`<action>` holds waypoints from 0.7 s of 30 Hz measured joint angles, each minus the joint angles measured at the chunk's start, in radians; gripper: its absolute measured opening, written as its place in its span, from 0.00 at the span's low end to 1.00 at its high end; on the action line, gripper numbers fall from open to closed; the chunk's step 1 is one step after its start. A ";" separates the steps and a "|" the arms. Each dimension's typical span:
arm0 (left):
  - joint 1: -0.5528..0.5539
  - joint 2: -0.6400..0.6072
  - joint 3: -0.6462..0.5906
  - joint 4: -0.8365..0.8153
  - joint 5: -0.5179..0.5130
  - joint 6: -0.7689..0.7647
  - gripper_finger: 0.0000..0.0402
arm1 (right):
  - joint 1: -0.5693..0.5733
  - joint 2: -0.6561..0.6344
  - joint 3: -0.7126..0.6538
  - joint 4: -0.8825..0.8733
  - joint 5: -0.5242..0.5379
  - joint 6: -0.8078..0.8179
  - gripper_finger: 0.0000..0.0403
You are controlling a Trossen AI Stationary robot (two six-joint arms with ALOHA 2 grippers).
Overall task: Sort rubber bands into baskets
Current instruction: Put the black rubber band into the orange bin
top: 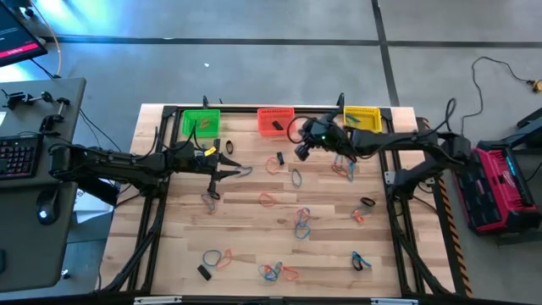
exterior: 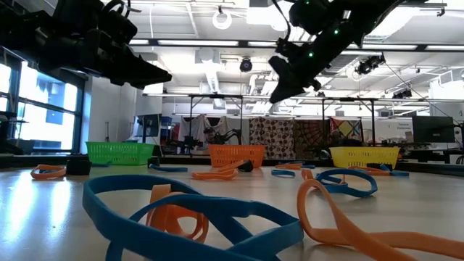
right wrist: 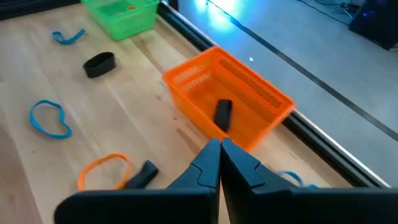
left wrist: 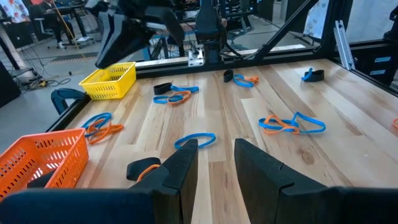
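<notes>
Three mesh baskets stand along the table's far edge: green (top: 201,123), red-orange (top: 275,119) and yellow (top: 362,117). Many rubber bands (top: 301,222) in orange, blue and black lie scattered on the wooden table. My left gripper (top: 229,173) is open and empty above the table's left middle. A blue band (left wrist: 194,140) lies on the wood just ahead of its fingertips. My right gripper (top: 300,152) is shut and empty, raised above the table just on the near side of the red-orange basket (right wrist: 230,99). A black piece (right wrist: 222,114) lies inside that basket.
A black frame rail (top: 279,108) runs behind the baskets. An orange band beside a black piece (right wrist: 102,168), a blue band (right wrist: 50,118) and a black band (right wrist: 99,63) lie on the wood on the near side of the red-orange and green baskets. More bands lie near the table's near edge (top: 271,271).
</notes>
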 joint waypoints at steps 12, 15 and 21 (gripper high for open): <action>0.000 0.000 0.000 0.000 0.000 0.000 0.25 | 0.084 0.108 0.000 0.090 -0.054 0.035 0.00; 0.000 0.000 0.000 0.015 0.000 0.000 0.25 | 0.097 0.139 0.000 0.090 -0.121 0.088 0.00; -0.006 0.000 0.000 0.017 0.002 -0.001 0.25 | 0.114 0.241 0.000 0.095 -0.160 0.173 0.03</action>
